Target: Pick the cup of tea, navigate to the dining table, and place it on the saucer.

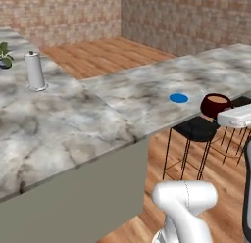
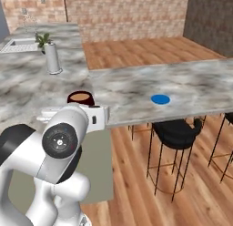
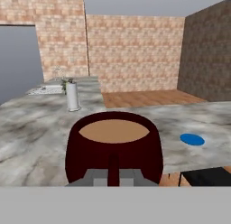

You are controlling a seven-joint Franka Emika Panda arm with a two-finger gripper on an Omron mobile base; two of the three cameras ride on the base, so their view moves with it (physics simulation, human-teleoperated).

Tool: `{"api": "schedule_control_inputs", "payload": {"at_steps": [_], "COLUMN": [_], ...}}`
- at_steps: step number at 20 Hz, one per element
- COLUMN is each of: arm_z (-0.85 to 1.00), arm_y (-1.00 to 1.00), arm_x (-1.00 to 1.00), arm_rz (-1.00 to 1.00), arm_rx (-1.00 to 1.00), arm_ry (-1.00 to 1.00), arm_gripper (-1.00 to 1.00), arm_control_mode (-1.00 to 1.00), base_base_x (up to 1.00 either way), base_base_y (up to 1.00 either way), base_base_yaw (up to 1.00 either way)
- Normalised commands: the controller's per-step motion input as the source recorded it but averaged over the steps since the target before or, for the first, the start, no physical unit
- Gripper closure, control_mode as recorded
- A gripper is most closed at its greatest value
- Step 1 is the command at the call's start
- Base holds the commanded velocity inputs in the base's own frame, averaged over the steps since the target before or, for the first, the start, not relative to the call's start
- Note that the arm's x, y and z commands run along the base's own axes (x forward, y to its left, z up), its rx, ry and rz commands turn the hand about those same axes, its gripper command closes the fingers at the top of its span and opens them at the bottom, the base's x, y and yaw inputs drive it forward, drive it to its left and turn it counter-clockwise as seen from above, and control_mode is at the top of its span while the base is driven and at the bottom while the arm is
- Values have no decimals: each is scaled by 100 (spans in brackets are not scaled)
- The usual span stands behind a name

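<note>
The cup of tea (image 3: pixel 113 144), dark maroon with brown tea inside, stays upright in my gripper (image 3: pixel 113 172), which is shut on its handle. In the left base view the cup of tea (image 1: pixel 216 105) hangs over the front edge of the dining table (image 1: pixel 147 90), just right of the bright blue saucer (image 1: pixel 179 97). From the right base view the cup of tea (image 2: pixel 81 98) is left of the saucer (image 2: pixel 160 99), with the gripper (image 2: pixel 91 112) right in front of it. In the hand view the saucer (image 3: pixel 192 139) lies flat on the marbled top, ahead and to the right.
A tall white canister (image 1: pixel 35 70) stands on the island counter (image 1: pixel 49 129) to the left, with a plant (image 2: pixel 43 38) and sink (image 2: pixel 20 45) beyond it. Dark stools (image 2: pixel 175 131) sit under the table's near edge. Wooden floor (image 2: pixel 136 49) and brick walls lie behind.
</note>
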Motion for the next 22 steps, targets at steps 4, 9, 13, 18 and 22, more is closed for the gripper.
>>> {"api": "schedule_control_inputs", "payload": {"at_steps": [4,9,13,18,22], "arm_z": [0,0,0,0,0], "arm_y": [0,0,0,0,0], "arm_x": [0,0,0,0,0], "arm_rz": [0,0,0,0,0], "arm_rx": [0,0,0,0,0], "arm_ry": [0,0,0,0,0], "arm_gripper": [100,100,100,100,100], "arm_control_mode": [100,100,100,100,100], "base_base_x": [46,44,45,48,54], "base_base_y": [-59,-53,-41,-36,-33], "base_base_yaw": [0,1,7,12,16]}}
